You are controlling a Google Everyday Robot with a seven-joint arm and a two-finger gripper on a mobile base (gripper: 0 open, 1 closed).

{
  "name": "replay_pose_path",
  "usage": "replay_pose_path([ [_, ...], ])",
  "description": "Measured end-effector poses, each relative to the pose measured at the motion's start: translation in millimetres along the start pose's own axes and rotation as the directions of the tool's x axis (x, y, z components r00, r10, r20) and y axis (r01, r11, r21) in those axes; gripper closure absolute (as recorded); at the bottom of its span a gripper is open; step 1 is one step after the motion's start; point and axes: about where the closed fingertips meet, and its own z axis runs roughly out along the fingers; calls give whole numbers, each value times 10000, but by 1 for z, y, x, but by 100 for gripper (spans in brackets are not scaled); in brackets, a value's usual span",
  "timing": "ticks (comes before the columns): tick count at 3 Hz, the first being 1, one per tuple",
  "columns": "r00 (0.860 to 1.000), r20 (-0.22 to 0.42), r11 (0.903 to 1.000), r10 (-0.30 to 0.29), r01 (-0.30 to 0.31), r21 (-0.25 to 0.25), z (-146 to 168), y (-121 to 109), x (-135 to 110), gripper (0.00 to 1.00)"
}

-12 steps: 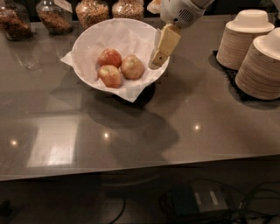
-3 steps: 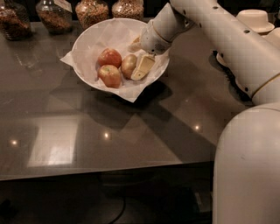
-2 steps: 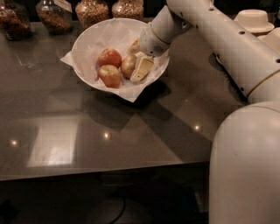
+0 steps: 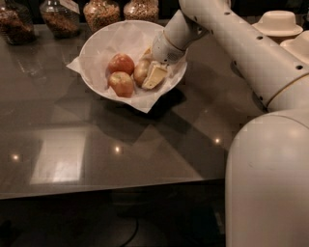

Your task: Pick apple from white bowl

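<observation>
A café or break-room snack bar, it seems: dark polished counter [image 4: 96, 144]; jars [image 4: 101, 12] of dry snacks along the back; stacked bowls [image 4: 280, 21] at the right; apples [image 4: 121, 62] in a white bowl [image 4: 96, 43]; the gripper [image 4: 150, 72] down inside it.

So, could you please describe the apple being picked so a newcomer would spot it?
Find the white bowl on the dark counter. Of three fruits inside, the apple is rightmost, beside the hand in the bowl: yellowish-tan, while its two neighbours are redder.
</observation>
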Motion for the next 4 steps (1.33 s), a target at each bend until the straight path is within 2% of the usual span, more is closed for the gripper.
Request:
replay_pose_path([
  [2,9995,65,9995,-320,320,54,-13,-1,-16,98],
  [3,9979,170,9976,-621,615,324,-36,-1,-36,100],
  [4,9943,599,9937,-882,836,746,-70,6,-57,100],
])
